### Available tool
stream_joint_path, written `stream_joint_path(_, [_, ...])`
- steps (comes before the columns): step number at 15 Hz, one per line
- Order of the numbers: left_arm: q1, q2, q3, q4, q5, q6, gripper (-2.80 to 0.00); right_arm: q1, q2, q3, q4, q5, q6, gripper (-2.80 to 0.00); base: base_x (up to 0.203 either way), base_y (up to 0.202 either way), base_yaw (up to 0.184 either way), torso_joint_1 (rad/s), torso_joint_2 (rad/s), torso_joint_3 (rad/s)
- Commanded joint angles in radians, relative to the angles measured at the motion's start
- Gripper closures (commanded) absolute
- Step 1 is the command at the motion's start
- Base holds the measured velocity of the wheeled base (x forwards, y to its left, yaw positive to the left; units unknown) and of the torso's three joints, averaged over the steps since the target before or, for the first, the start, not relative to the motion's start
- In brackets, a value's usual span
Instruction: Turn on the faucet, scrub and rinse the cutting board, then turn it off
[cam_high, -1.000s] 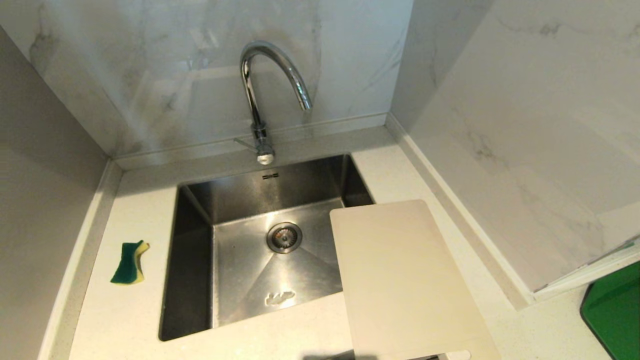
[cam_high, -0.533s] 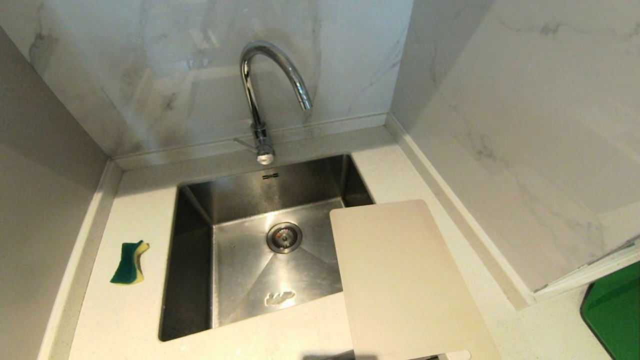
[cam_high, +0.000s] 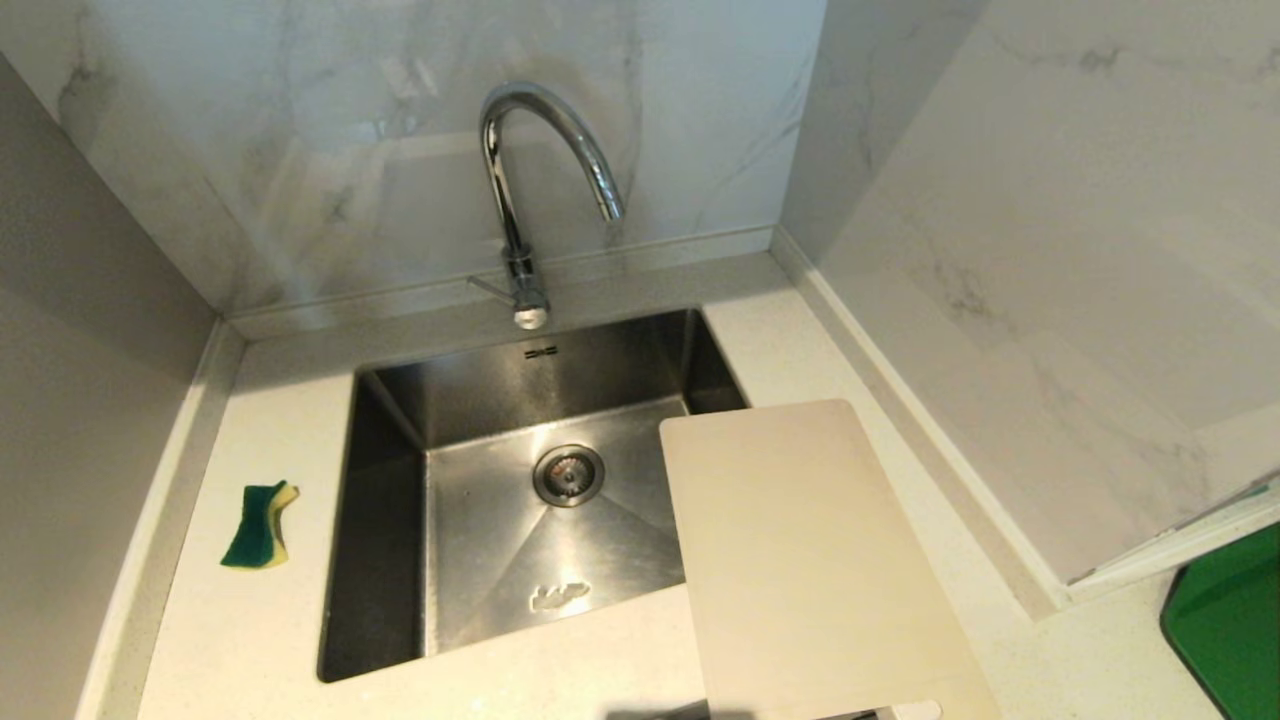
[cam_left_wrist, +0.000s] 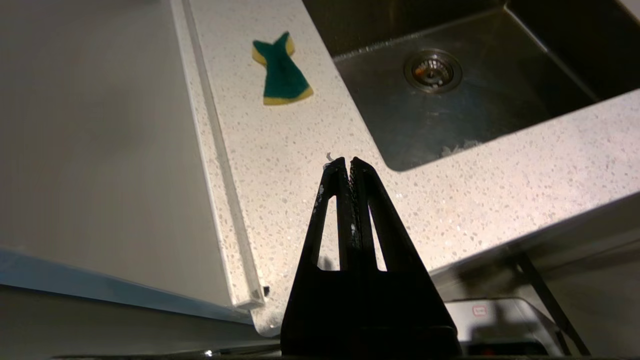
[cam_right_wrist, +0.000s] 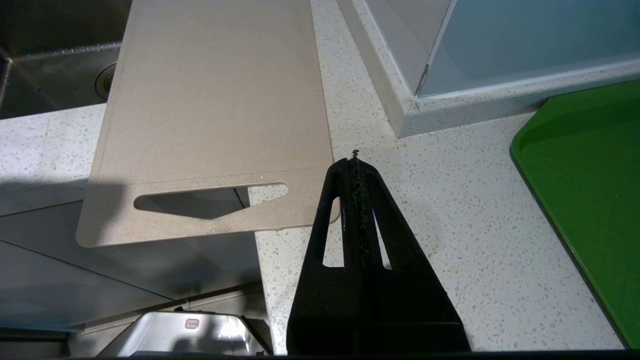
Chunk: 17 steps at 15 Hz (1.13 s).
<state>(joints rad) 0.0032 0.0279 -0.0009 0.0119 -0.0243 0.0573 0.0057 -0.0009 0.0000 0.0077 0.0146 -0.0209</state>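
The chrome gooseneck faucet (cam_high: 520, 200) stands behind the steel sink (cam_high: 390, 560), its thin lever at the base; no water runs. The cream cutting board (cam_high: 810, 560) lies flat on the counter to the sink's right, one edge over the basin and its handle slot (cam_right_wrist: 200, 200) past the counter's front edge. Neither arm shows in the head view. My left gripper (cam_left_wrist: 348, 161) is shut and empty, hanging low before the counter's front left part. My right gripper (cam_right_wrist: 354, 161) is shut and empty beside the board's handle end.
A green and yellow sponge (cam_high: 258, 525) lies on the counter left of the sink, also the sponge (cam_left_wrist: 282, 72) ahead of the left gripper. A green tray (cam_high: 1225, 625) sits at the far right. Marble walls close the counter at the back and right.
None in the head view; sink, board and sponge stay as they were.
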Motion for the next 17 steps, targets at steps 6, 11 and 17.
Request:
stream_joint_path(6, [-0.002,-0.026,0.002,-0.001,0.023,-0.059,0.00,0.000,0.001,0.000,-0.003,-0.013,0.033,0.00,0.000,0.000,0.000,0.000,0.00,0.000])
stream_joint_path(11, [-0.002,-0.026,0.002,-0.001,0.023,-0.060,0.00,-0.001,0.002,0.000,-0.003,-0.013,0.037,0.00,0.000,0.000,0.000,0.000,0.00,0.000])
stream_joint_path(17, [-0.002,-0.025,0.002,-0.003,0.023,-0.065,0.00,-0.001,0.001,0.000,-0.008,-0.013,0.029,0.00,0.000,0.000,0.000,0.000,0.00,0.000])
